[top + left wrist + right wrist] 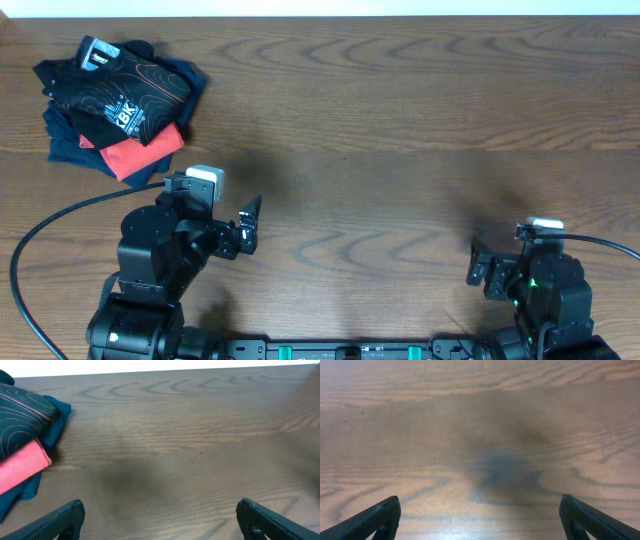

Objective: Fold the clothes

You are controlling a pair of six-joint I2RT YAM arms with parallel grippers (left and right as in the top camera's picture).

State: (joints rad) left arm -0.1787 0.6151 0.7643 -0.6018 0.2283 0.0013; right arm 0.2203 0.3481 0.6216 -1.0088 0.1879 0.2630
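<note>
The black jersey [120, 88] with copper contour lines and white lettering lies bunched on top of a pile at the table's far left corner. Its edge also shows at the left of the left wrist view [20, 410]. My left gripper [247, 222] is open and empty over bare wood, to the right of and nearer than the pile; its fingers frame bare table in the left wrist view [160, 512]. My right gripper [478, 268] is open and empty at the near right, far from the pile, over bare wood in the right wrist view [480, 510].
Under the jersey lie a coral-red garment [140, 155] [20, 467] and a navy garment [70, 145] [60, 412]. A black cable [60, 215] loops from the left arm across the near left. The wooden table [400, 120] ends at a white strip at the far edge.
</note>
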